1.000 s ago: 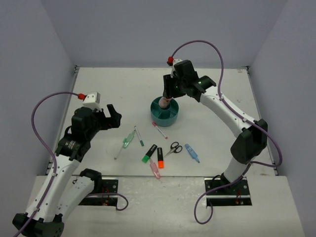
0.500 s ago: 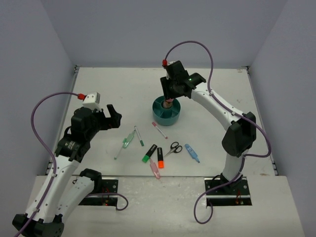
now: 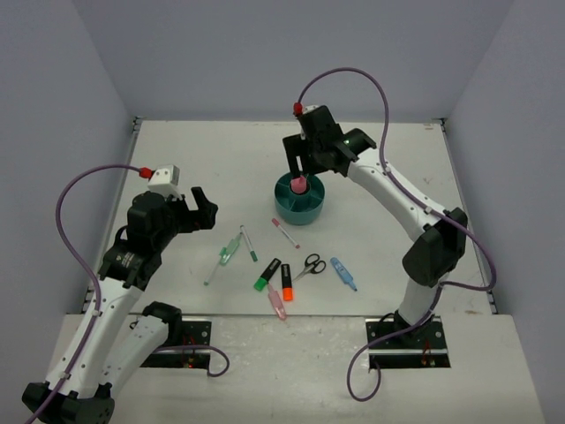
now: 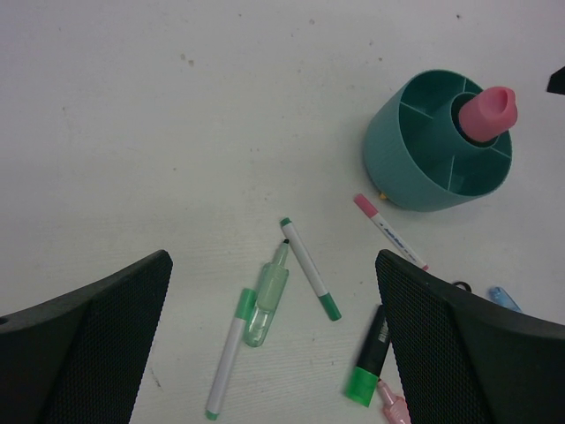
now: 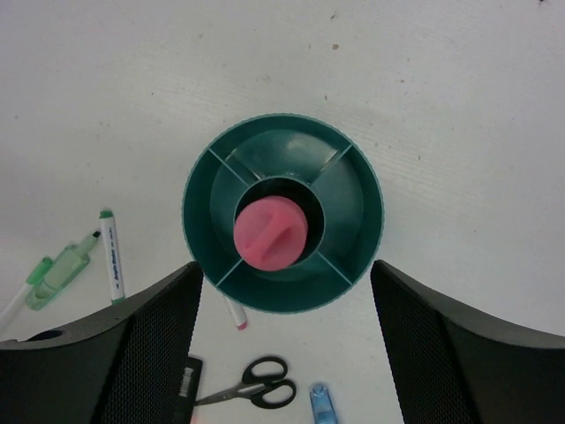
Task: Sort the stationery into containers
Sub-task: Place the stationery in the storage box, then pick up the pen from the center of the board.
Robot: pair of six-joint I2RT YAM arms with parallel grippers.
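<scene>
Your right gripper [image 3: 300,168] has let go: a second ago it was down over the teal organizer [image 5: 349,208] with the pink-capped glue stick [image 5: 270,233] between its fingers, and now it is still above it at about the same height, its fingers spread wide in the wrist view with nothing between them. The glue stick stands upright on its own in the central round well, its cap poking above the rim, so you can count that item as sorted. The outer compartments that show around the well look bare. Your left gripper [image 3: 196,205] has not moved over the same stretch; it hovers over the left side of the table [image 3: 194,150], fingers wide apart and holding nothing. Everything else lies on the table in front of the organizer: the red-tipped pen [image 3: 285,233] just beside its base, the green and white pens [image 3: 240,240] further left, the green highlighter [image 3: 267,274], orange highlighter [image 3: 287,283] and pink highlighter [image 3: 277,305] in a cluster, then the scissors [image 3: 309,265] and the blue marker [image 3: 343,274] to their right. By my judgement one piece is in and most of the job remains, and the red-tipped pen looks the nearest next pick for your free right arm
</scene>
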